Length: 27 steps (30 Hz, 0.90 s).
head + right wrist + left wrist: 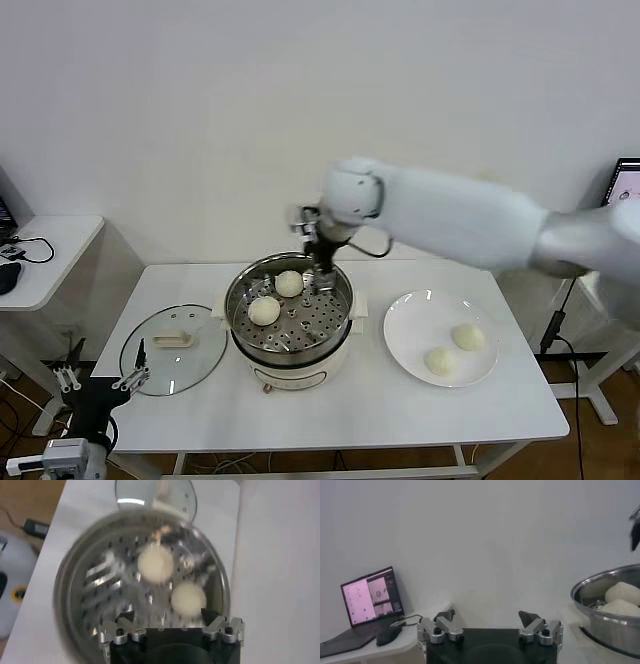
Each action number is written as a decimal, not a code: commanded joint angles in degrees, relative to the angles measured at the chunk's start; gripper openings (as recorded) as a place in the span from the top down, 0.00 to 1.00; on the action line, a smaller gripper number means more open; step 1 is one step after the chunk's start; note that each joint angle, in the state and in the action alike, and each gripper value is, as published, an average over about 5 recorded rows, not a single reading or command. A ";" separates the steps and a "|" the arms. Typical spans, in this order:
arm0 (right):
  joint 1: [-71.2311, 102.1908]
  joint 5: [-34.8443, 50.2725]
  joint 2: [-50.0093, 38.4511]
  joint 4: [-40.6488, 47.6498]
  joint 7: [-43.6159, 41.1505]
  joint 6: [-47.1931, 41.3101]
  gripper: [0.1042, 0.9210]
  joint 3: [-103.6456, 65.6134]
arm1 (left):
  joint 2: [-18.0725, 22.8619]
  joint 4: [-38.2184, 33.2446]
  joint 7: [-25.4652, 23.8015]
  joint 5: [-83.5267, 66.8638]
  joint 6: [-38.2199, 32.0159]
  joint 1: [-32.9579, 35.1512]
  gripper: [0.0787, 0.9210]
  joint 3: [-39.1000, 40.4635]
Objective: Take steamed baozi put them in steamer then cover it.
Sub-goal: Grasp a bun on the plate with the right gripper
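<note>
Parked high off the table's front left corner, the left gripper (100, 385) is seen with its fingers spread wide and nothing between them; it is taking no part in the work. Just beside it on the table (330, 415) the cover (173, 349) lies flat, its cream handle facing up, touching or nearly touching the steamer's left side.

At the centre stands the steamer (290, 322), uncovered, with two steamed baozi (277, 297) resting on its perforated tray, one toward the back and one toward the left front, close together but apart. Over the steamer's rear rim the right gripper (322, 268) is held pointing down, and in its wrist view the fingers (222, 626) stand wide apart and empty, with both buns lying on the tray below and beyond them. Nothing is gripped.

To the right, a white plate (408, 320) carries the two remaining baozi (453, 349), side by side and well apart from the steamer.

The task is judged to be half done: two buns are in, two are left, and the cover is not yet on. The next move turns on the plate lying to the right of the right gripper, on the right arm's own side and far from the left arm, so the right arm is the nearer one for both remaining buns. The buns are round, so no long axis needs to be matched. The cover, by contrast, lies nearest the left gripper.
</note>
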State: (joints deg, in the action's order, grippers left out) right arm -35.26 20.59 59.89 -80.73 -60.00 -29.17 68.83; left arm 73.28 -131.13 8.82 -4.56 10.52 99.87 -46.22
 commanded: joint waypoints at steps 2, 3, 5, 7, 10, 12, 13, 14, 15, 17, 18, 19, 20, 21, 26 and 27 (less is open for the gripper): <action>-0.45 -9.86 -23.10 -11.44 -8.05 9.07 0.12 0.41 | 0.06 -0.30 -0.04 0.27 0.03 0.10 0.12 0.49; 0.60 -10.90 -24.75 -12.05 -8.25 9.47 0.12 0.16 | 0.09 -0.31 -0.05 0.36 0.02 0.14 0.12 0.62; 3.82 -13.26 -28.07 -12.96 -8.57 10.26 0.12 -1.22 | 0.15 -0.31 -0.04 0.49 0.01 0.25 0.12 0.85; 7.48 -15.35 -30.55 -13.37 -8.74 10.91 0.12 -3.14 | 0.22 -0.34 -0.05 0.62 -0.01 0.42 0.12 1.02; 13.48 -18.53 -33.08 -13.55 -8.76 11.71 0.12 -6.72 | 0.29 -0.41 -0.05 0.83 -0.02 0.66 0.12 1.17; 17.07 -20.45 -34.04 -13.47 -8.63 12.05 0.12 -9.43 | 0.33 -0.44 -0.06 0.94 -0.02 0.77 0.12 1.18; 18.85 -21.35 -34.34 -13.37 -8.49 12.19 0.12 -10.80 | 0.35 -0.44 -0.06 0.98 -0.01 0.81 0.12 1.18; 20.77 -22.22 -34.58 -13.24 -8.32 12.29 0.12 -12.21 | 0.38 -0.43 -0.06 1.04 -0.01 0.85 0.12 1.18; 22.46 -22.99 -34.69 -13.06 -8.13 12.35 0.12 -13.30 | 0.40 -0.41 -0.07 1.10 0.00 0.88 0.12 1.18; 25.86 -24.28 -34.65 -12.56 -7.72 12.40 0.12 -15.37 | 0.44 -0.34 -0.09 1.22 0.00 0.94 0.12 1.20; 27.35 -24.74 -34.49 -12.24 -7.51 12.38 0.12 -16.26 | 0.47 -0.29 -0.11 1.27 0.01 0.95 0.12 1.21; 28.76 -25.16 -34.23 -11.87 -7.34 12.37 0.12 -17.06 | 0.51 -0.24 -0.13 1.33 0.01 0.95 0.12 1.23; 29.98 -25.50 -33.96 -11.50 -7.18 12.35 0.12 -17.75 | 0.55 -0.18 -0.15 1.38 0.01 0.93 0.12 1.25; 31.19 -25.97 -33.59 -11.05 -7.00 12.35 0.12 -18.36 | 0.59 -0.12 -0.16 1.42 0.01 0.91 0.12 1.28; 35.52 -28.81 -31.18 -8.00 -6.29 12.58 0.12 -20.20 | 0.74 0.43 -0.17 1.61 0.01 0.76 0.12 1.37; 36.19 -29.19 -30.61 -7.24 -6.15 12.65 0.12 -20.39 | 0.75 0.55 -0.16 1.63 0.00 0.74 0.12 1.36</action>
State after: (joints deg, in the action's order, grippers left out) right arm -10.53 -2.47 30.54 -90.16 -66.21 -17.67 54.19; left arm 74.06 -130.63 8.67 -2.95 10.55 100.61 -44.88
